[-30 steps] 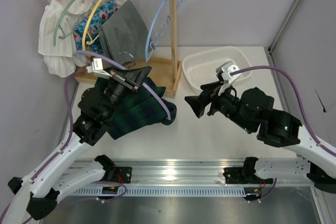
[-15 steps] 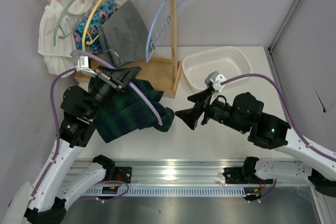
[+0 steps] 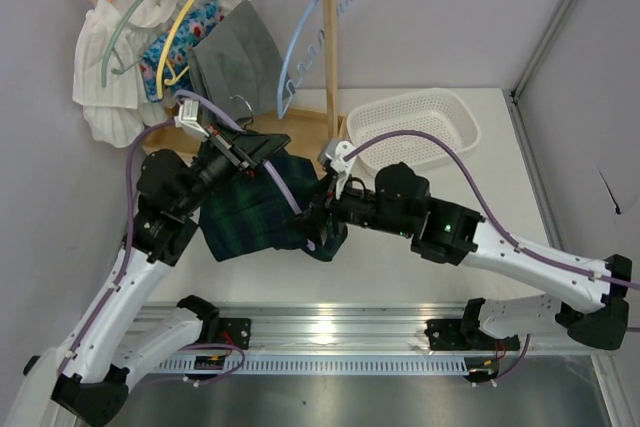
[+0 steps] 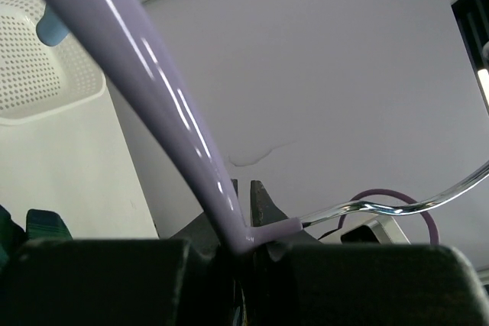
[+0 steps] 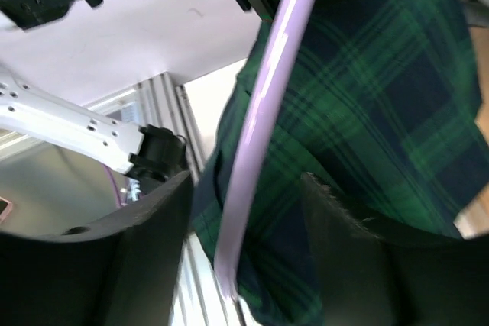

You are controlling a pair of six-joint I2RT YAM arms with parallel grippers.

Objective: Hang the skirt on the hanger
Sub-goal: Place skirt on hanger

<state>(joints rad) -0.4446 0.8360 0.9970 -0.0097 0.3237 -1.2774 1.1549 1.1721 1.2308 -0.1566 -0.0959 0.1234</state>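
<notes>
The skirt (image 3: 245,212) is dark green and navy plaid and hangs over a lilac hanger (image 3: 284,190) above the table's left half. My left gripper (image 3: 262,150) is shut on the hanger's neck (image 4: 263,228), just below its metal hook (image 4: 382,205). My right gripper (image 3: 318,225) is at the skirt's lower right corner. In the right wrist view it (image 5: 244,257) is open, its fingers (image 5: 130,265) straddling the end of the lilac hanger arm (image 5: 260,150) and the plaid cloth (image 5: 367,112).
A wooden clothes rack (image 3: 325,57) stands at the back left, holding several coloured hangers and garments, with an empty blue hanger (image 3: 300,42) at its right end. A white mesh basket (image 3: 415,127) sits right of the rack. An aluminium rail (image 3: 330,332) runs along the near edge.
My right arm has swung left across the table, from near the basket to the skirt's right end. My left gripper has held the hanger and skirt roughly in place.
</notes>
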